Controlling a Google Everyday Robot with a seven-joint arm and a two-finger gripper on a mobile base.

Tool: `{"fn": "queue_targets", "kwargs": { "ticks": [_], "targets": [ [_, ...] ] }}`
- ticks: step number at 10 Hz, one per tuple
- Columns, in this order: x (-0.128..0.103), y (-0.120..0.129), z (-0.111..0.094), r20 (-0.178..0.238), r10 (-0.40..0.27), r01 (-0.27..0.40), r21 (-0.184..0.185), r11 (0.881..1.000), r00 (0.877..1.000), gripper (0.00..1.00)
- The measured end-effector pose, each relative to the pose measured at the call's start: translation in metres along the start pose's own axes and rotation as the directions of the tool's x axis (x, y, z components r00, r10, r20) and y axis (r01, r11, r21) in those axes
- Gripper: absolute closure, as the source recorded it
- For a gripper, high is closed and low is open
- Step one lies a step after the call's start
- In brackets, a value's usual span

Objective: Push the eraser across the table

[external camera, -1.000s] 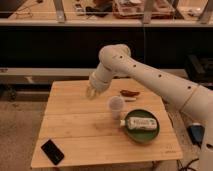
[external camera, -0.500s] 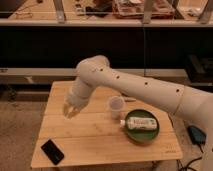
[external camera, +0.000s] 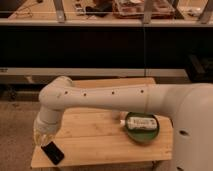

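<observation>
**APPROACH STEP: GRIPPER SET AT ERASER**

The eraser (external camera: 52,152) lay flat at the 7 o'clock corner of the table (external camera: 100,145). The gripper (external camera: 44,135), jaws half open and most likely holding nothing, hung just beside the eraser at its 11 o'clock; contact could not be confirmed. Judged step: approach, push not yet begun. The next move called for lowering against the slab's edge, then sweeping toward 3 o'clock, stopping short of the green bowl (external camera: 142,132).

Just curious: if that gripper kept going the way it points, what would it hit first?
Probably the eraser just below the gripper, at the table's near corner; depth is unclear, so it may touch bare wood beside it.
</observation>
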Motion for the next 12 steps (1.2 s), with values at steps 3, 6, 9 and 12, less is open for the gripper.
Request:
{"fn": "queue_targets", "kwargs": {
  "ticks": [3, 6, 9, 12],
  "targets": [
    [0.014, -0.012, 0.041, -0.044, -0.094, 0.09, -0.086, 0.992, 0.995, 0.69],
    [0.036, -0.016, 0.074, -0.101, -0.095, 0.08, -0.151, 0.985, 0.99, 0.69],
    [0.029, -0.007, 0.111, -0.031, -0.014, 0.008, -0.194, 0.981, 0.999, 0.69],
    [0.012, 0.01, 0.132, 0.076, 0.034, -0.015, -0.233, 0.972, 0.997, 0.69]
  ]
}}
